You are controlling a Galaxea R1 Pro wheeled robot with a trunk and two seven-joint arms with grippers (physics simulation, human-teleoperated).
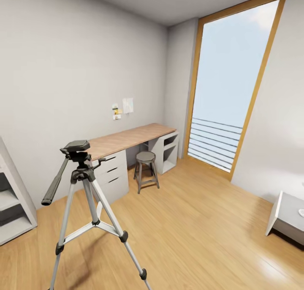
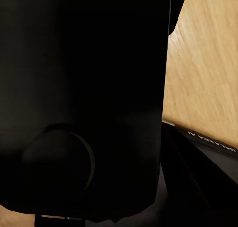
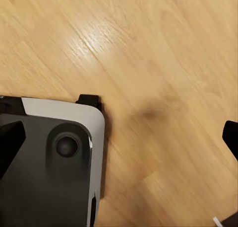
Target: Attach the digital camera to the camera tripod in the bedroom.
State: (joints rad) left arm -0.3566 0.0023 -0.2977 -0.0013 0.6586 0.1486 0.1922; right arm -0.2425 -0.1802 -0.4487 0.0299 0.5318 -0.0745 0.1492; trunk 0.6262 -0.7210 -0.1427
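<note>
The camera tripod (image 1: 86,184) stands on the wood floor at the head view's lower left, silver legs spread. Its black head (image 1: 77,148) is bare on top and its long pan handle (image 1: 55,187) slants down to the left. A black boxy body with a round ring, the digital camera (image 2: 84,103), sits right against the left wrist lens, held in my left gripper, whose fingers it hides. My right gripper (image 3: 119,140) is open, its dark fingertips (image 3: 9,143) far apart over bare floor, with nothing between them.
Behind the tripod a wooden desk (image 1: 126,138) with white drawers runs along the wall, a round grey stool (image 1: 146,158) before it. A white shelf (image 1: 10,205) stands at left, a tall window (image 1: 228,87) at the back, a low grey piece (image 1: 291,216) at right. My base (image 3: 49,177) shows below the right gripper.
</note>
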